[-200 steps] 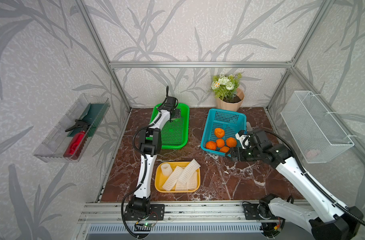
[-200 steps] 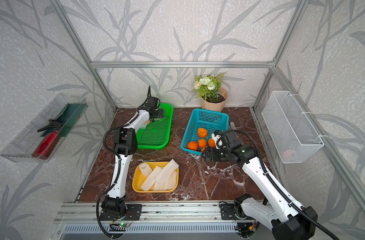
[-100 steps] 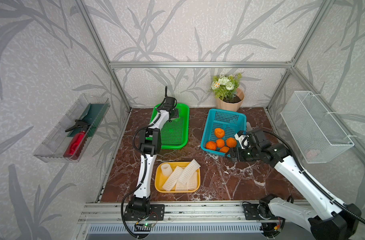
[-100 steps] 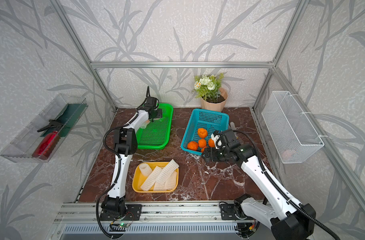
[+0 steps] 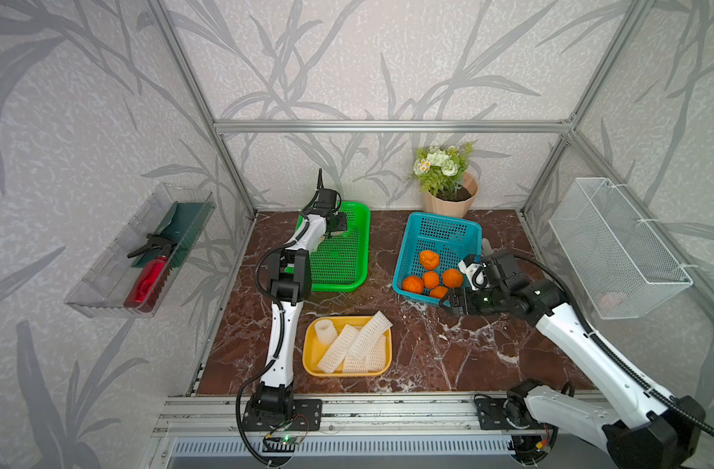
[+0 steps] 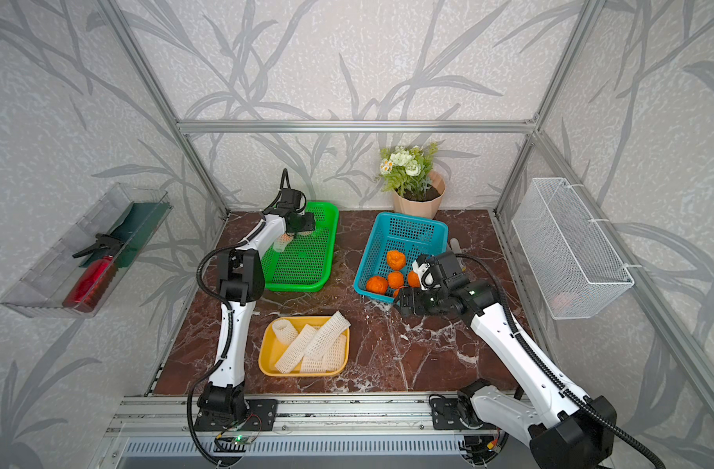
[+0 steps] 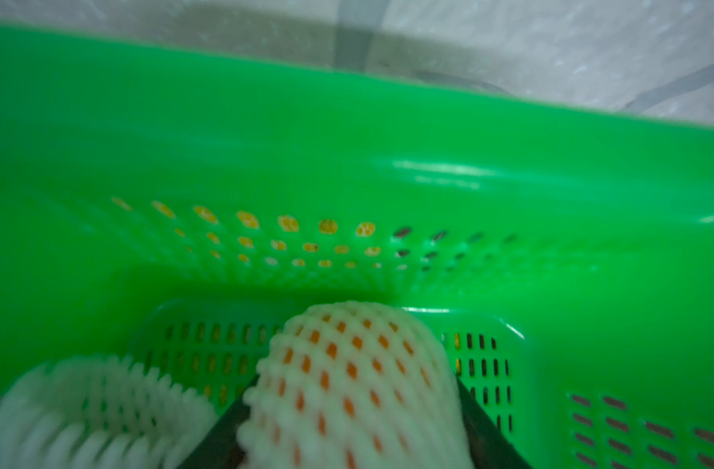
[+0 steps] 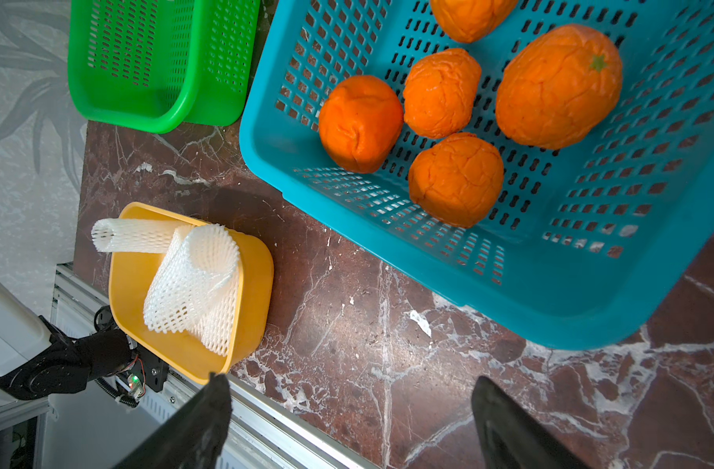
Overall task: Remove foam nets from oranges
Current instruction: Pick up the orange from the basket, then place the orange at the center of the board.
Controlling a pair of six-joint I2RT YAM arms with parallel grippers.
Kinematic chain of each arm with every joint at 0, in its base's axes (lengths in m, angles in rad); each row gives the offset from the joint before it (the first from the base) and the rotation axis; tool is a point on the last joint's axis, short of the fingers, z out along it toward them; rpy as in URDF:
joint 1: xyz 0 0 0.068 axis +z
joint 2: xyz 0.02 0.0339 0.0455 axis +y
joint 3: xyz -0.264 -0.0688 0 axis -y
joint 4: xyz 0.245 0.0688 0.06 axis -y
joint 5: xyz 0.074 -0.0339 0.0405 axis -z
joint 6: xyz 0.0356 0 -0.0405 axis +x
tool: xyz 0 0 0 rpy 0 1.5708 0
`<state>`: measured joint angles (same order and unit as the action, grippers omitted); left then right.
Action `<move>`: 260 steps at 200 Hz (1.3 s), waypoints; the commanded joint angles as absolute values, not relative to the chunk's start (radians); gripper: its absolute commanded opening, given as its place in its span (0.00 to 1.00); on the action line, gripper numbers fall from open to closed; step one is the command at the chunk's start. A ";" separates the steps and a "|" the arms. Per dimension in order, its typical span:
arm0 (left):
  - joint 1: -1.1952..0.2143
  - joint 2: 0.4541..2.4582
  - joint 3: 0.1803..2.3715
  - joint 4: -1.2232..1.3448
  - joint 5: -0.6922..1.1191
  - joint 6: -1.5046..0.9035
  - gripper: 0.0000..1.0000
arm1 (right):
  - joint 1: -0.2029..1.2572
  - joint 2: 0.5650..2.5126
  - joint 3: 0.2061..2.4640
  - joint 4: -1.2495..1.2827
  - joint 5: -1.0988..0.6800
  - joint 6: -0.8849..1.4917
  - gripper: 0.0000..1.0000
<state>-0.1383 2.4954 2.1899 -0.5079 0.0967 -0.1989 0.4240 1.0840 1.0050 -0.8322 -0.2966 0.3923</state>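
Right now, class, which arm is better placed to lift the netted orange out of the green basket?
Left, likely: the left tool grips the netted orange in the green basket; the right tool hangs open beside the blue basket.

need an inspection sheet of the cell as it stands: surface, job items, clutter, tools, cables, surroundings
surface: brown marble tabletop, white-veined.
job's things: five bare oranges in blue basket; netted orange in green basket; loose foam nets piled in yellow tray.
clutter: flower pot at the back.
grippers: left tool shut on the netted orange; right tool open, empty, beside blue basket.
cables: black cable looped beside left arm; second cable along right arm.
surroundings: wire basket on one wall; clear tray holding red spray bottle on the opposite wall.
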 commanded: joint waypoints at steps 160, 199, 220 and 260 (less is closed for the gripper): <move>-0.572 1.466 1.307 -0.419 0.220 -0.110 0.36 | 0.299 0.948 0.989 -0.817 -0.432 0.468 0.92; -0.829 1.414 1.203 -0.365 0.196 -0.186 0.36 | 0.299 0.869 0.917 -0.812 -0.458 0.521 0.92; -0.937 1.465 1.171 -0.283 0.185 -0.231 0.37 | 0.299 0.845 0.869 -0.794 -0.491 0.581 0.92; -1.066 1.630 1.169 -0.098 0.167 -0.240 0.37 | 0.299 0.804 0.788 -0.810 -0.503 0.624 0.91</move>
<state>-1.0245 1.5543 1.1744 -0.2485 0.1978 -0.2234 0.3016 0.8383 0.8246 -0.7910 -0.4732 0.5804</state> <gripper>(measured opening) 0.562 0.909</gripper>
